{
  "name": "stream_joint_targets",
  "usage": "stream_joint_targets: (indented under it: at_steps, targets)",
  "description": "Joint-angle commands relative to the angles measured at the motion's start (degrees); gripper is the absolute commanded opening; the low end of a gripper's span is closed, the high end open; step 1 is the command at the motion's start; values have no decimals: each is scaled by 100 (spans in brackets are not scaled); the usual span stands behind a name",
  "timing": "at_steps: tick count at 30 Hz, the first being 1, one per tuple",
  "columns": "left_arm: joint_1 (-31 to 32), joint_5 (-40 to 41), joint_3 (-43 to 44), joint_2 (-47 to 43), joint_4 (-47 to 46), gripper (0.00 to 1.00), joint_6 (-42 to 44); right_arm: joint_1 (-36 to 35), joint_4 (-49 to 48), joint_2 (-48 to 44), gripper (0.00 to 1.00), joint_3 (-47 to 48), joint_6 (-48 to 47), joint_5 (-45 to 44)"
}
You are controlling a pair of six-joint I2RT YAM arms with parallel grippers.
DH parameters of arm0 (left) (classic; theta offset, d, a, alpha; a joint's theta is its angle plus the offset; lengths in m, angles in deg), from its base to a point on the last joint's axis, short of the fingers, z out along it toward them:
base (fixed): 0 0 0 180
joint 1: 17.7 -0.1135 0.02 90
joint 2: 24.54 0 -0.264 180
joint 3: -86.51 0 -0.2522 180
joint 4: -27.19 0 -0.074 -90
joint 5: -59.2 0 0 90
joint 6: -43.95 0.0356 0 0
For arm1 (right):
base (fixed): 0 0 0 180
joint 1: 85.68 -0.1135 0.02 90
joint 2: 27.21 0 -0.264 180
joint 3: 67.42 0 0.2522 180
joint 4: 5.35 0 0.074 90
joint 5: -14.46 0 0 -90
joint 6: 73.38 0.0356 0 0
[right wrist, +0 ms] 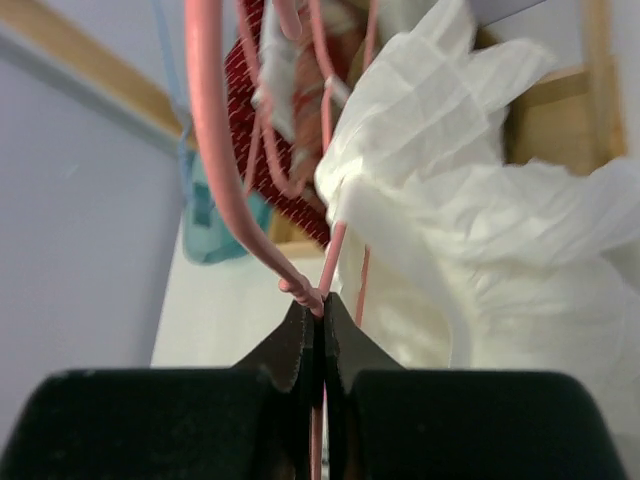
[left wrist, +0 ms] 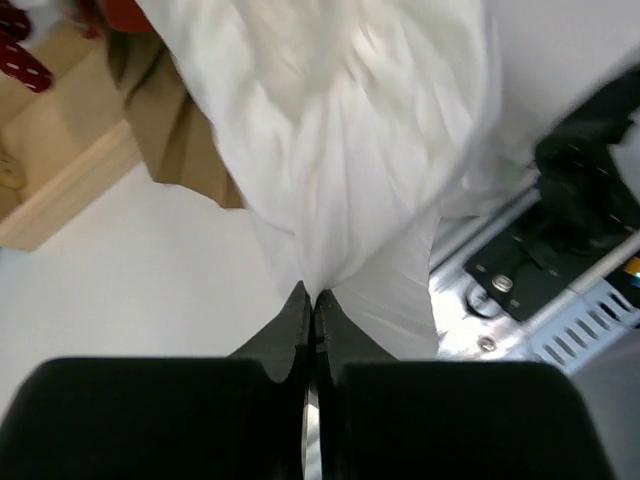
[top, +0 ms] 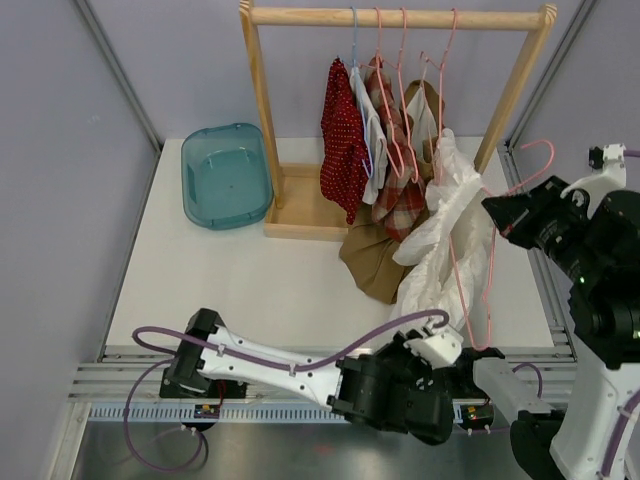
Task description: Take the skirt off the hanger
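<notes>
Skirt (top: 445,215) isn't off yet: left tool (left wrist: 312,305) pinches its fabric, right tool (right wrist: 320,310) clamps the hanger (right wrist: 215,170) (next, probably tug them apart).

Left wrist view: skirt (left wrist: 340,150) is blurred up top & cut off by the top edge. Its pinched bit is hidden btwn the closed fingers of the left pincer (left wrist: 312,310).

Right wrist view: hanger (right wrist: 203,100) hook is out of focus & runs off the top edge. Its wire vanishes inside the clamped right pincer (right wrist: 320,320). Teal tub (right wrist: 205,240) is blurry, partly hidden behind the hook.

Top view: brown garment (top: 368,262) is partly covered by the skirt. Right arm (top: 605,260) is cut by the right edge.
</notes>
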Motion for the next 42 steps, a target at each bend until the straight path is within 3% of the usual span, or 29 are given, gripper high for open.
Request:
stream_joint_targets:
  at_steps: [1, 4, 7, 9, 12, 13, 14, 16, 20, 23, 25, 26, 29, 30, 33, 34, 37, 42]
  targets:
    - [-391, 550, 460, -863, 374, 0, 435, -140, 38, -1053, 0, -356, 467, 1595]
    - [-620, 1139, 724, -1224, 962, 0, 559, -140, -524, -2265, 0, -1612, 1127, 2193]
    - [-725, 1675, 760, -1926, 955, 0, 918, -122, -841, -3146, 0, -1888, 1209, 2571]
    - [-830, 1912, 620, -2541, 456, 0, 1559, -113, -894, -3421, 0, -1853, 1148, 2685]
    - [-1137, 1931, -73, -3427, -1115, 0, 3042, -104, -693, -3598, 0, -1625, 998, 2573]
    - [-1208, 1949, -432, -3614, -2059, 0, 3464, -104, -622, -3572, 0, -1520, 894, 2493]
    - [-1270, 1966, -636, -3816, -2547, 0, 4330, -96, -526, -3537, 0, -1458, 840, 2380]
    - [-1586, 1949, -865, -4186, -3600, 0, 5056, -87, -174, -3415, 0, -1326, 630, 1932]
    - [-2595, 1326, -570, -4266, -3573, 0, 5622, -78, 134, -3229, 0, -1211, 331, 1246]
    - [-4007, 554, 97, -4039, -3124, 0, 5429, -78, 213, -3168, 0, -1290, 172, 745]
    - [-4599, -106, 520, -3698, -2905, 0, 5358, -78, 213, -3168, 0, -1430, 119, 647]
    - [-5167, -526, 1062, -3530, -2860, 0, 5367, -87, 205, -3159, 0, -1466, 102, 595]
    - [-6057, -1082, 2083, -2678, -2833, 0, 5612, -104, 240, -3141, 0, -1563, -12, 428]
    - [-6226, -1379, 2887, -2380, -2851, 0, 5709, -131, 318, -3106, 0, -1563, -82, 349]
    - [-6684, -1540, 3772, -1482, -3384, 0, 6367, -157, 556, -3123, 0, -1615, -258, -11]
    - [-6789, -1480, 3879, -1350, -4161, 0, 6882, -157, 591, -3141, 0, -1703, -268, -82]
    - [-7342, -1400, 3391, -1103, -5962, 0, 7326, -157, 653, -3141, 0, -1913, -259, -109]
    - [-8687, -2024, 3273, -341, -5954, 0, 6037, -157, 565, -3080, 0, -2344, -224, 41]
